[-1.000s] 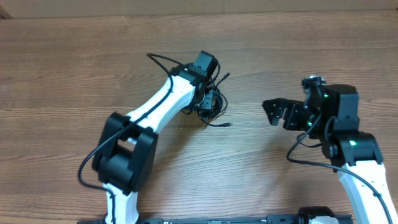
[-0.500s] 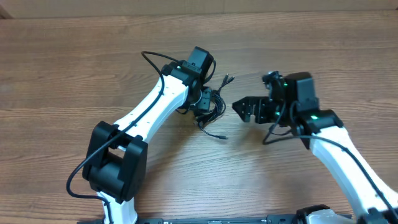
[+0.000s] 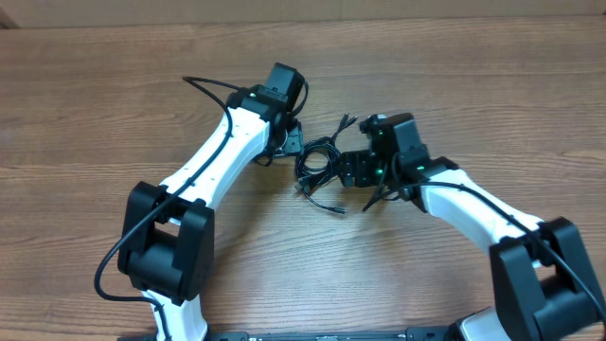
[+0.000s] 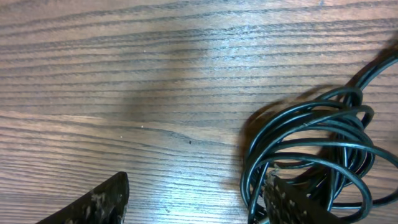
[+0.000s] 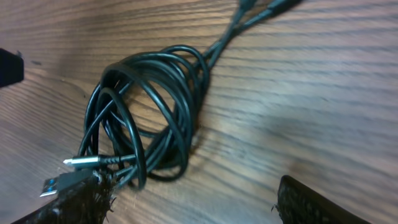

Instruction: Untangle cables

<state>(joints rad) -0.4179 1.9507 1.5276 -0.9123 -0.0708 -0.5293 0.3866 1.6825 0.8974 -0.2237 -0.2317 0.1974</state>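
**Operator:** What does my counter (image 3: 85, 85) look like?

**Spotter:** It's bare wood, and both of your arms bend in toward its middle. Your left arm (image 3: 220, 156) reaches in from the near left and your right arm (image 3: 469, 204) from the near right. Their heads face each other across the bundle.

**Operator:** And the tools?

**Spotter:** Your left tool (image 4: 196, 202) stands open, with its two fingers spread and bare wood between them. The finger on the right of its wrist view sits at the edge of the coil. Your right tool (image 5: 196, 202) is open too, spread wide, with nothing between its fingers. The finger on the left of its view is just beside the plug ends.

**Operator:** Where are the cables?

**Spotter:** The cables (image 3: 317, 163) lie on the counter between your two tools, wound into one loose black coil of several loops. Two strands run out of it side by side toward the far side. Two plugs (image 5: 62, 180) poke out at the coil's near edge, one with a blue insert and one with a thin silver tip.
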